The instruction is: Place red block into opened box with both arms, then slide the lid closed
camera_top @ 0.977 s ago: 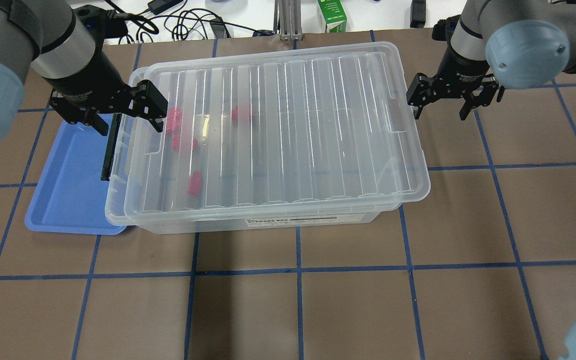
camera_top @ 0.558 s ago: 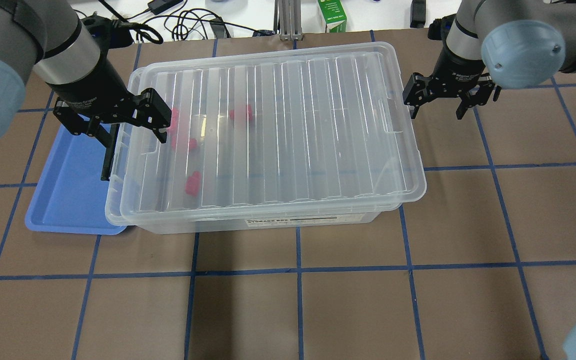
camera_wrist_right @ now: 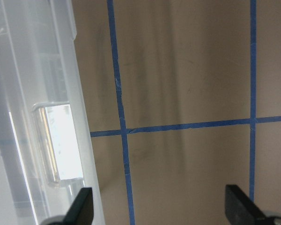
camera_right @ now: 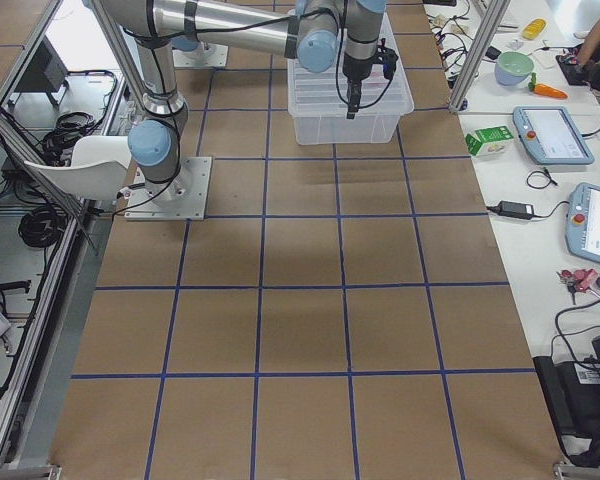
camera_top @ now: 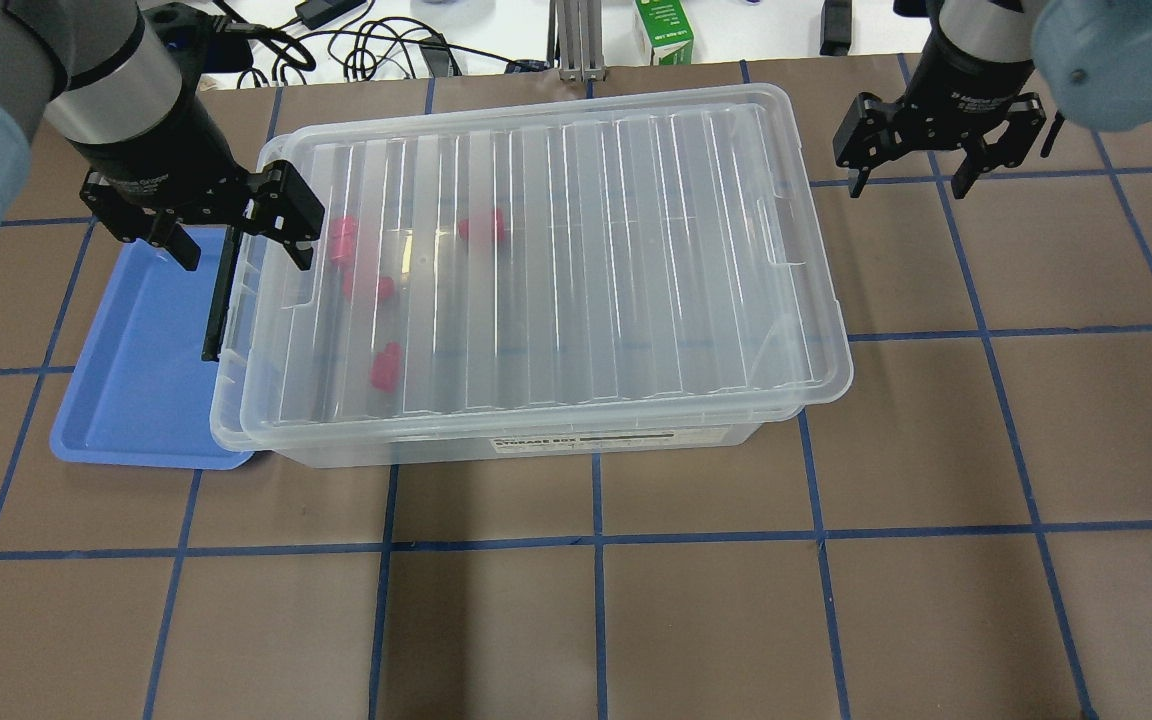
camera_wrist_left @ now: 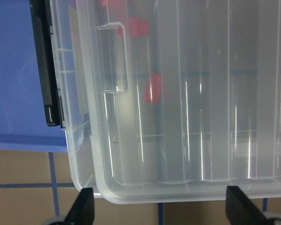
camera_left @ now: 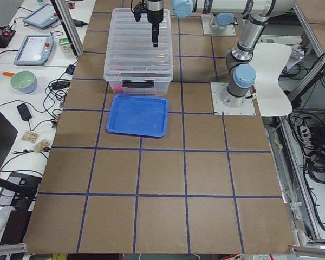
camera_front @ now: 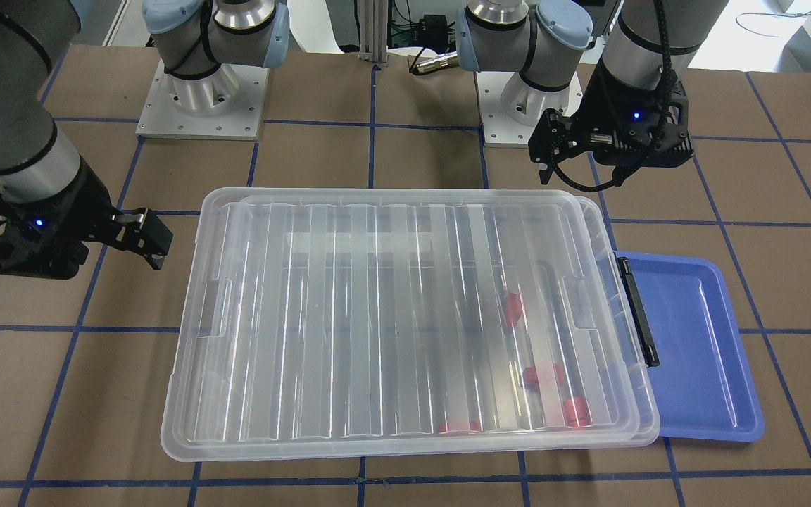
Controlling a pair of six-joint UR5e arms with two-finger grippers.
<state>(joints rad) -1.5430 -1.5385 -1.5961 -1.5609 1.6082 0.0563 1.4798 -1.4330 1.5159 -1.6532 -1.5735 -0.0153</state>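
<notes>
The translucent box [camera_top: 536,446] stands mid-table with the ribbed lid [camera_top: 576,250] lying flat on it. The lid covers all but a narrow strip at the end with the black bar [camera_top: 219,295]. Several red blocks [camera_top: 368,288] lie inside near that end and show through the lid [camera_front: 405,317]. My left gripper [camera_top: 236,245] hangs open over the bar end, and its wrist view shows the lid's tab [camera_wrist_left: 114,58] and a red block [camera_wrist_left: 151,88]. My right gripper [camera_top: 911,185] is open and empty over bare table beyond the other end, with the lid's tab [camera_wrist_right: 61,143] at the edge of its wrist view.
A blue tray [camera_top: 136,380] lies partly under the box's bar end. Cables and a green carton [camera_top: 664,32] sit beyond the table's far edge. Brown table with blue tape lines surrounds the box.
The lid slid a little toward the bar end. My right gripper then drew back, away from the lid's end. My left gripper shifted slightly outward.
</notes>
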